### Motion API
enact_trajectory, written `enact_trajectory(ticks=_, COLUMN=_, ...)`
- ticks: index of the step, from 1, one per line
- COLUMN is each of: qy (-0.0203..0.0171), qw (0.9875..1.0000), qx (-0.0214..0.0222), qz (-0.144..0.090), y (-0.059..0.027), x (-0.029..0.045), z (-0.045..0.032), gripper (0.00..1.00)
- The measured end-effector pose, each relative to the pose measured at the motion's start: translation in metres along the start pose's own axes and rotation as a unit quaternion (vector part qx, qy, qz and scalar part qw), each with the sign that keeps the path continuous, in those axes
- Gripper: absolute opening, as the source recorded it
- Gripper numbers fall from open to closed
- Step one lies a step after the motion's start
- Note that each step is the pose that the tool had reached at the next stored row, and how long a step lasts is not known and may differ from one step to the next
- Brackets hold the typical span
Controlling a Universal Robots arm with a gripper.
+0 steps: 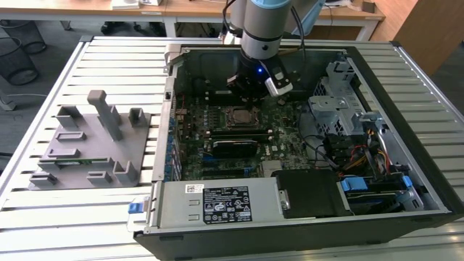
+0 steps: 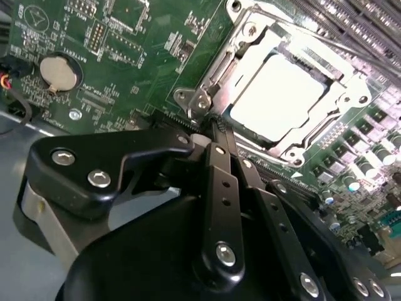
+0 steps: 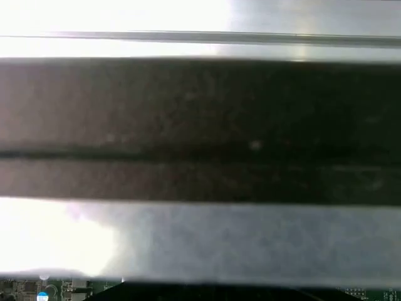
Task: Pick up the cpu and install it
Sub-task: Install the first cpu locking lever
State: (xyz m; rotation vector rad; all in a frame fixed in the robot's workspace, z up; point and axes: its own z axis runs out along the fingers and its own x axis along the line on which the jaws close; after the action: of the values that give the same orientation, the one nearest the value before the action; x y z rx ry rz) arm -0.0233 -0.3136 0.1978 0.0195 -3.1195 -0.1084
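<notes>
The cpu (image 2: 281, 88) lies flat in the motherboard socket, its silver top glaring under the light and the metal frame (image 2: 207, 69) around it. In the exterior view the socket (image 1: 240, 116) sits mid-board inside the open computer case. My gripper (image 2: 215, 123) hangs just beside the socket's frame, its black fingers (image 2: 220, 182) pressed together with nothing between them. The exterior view places the gripper (image 1: 248, 95) low inside the case, just behind the socket.
The case walls (image 1: 174, 109) surround the arm. A drive cage (image 1: 340, 103) and cables (image 1: 366, 157) fill the exterior view's right. A grey fixture (image 1: 91, 147) stands on the slatted table at the left. A coin battery (image 2: 59, 72) sits on the board.
</notes>
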Motion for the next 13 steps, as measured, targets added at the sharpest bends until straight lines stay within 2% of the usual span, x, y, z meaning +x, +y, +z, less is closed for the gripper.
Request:
enact_trajectory(ticks=3, qy=0.0004, qw=1.0, qx=0.0057, qz=0.0, y=-0.0003, x=0.0, z=0.0019, gripper=0.11)
enact_trajectory(ticks=7, qy=0.0006, qw=1.0, qx=0.005, qz=0.0, y=0.0002, x=-0.0001, z=0.0025, gripper=0.11)
enact_trajectory(ticks=9, qy=0.0007, qw=1.0, qx=0.0019, qz=0.0, y=0.0003, x=0.0, z=0.0023, gripper=0.11)
enact_trajectory(ticks=13, qy=0.0004, qw=1.0, qx=-0.0087, qz=0.0, y=0.0006, x=-0.0001, z=0.0027, gripper=0.11)
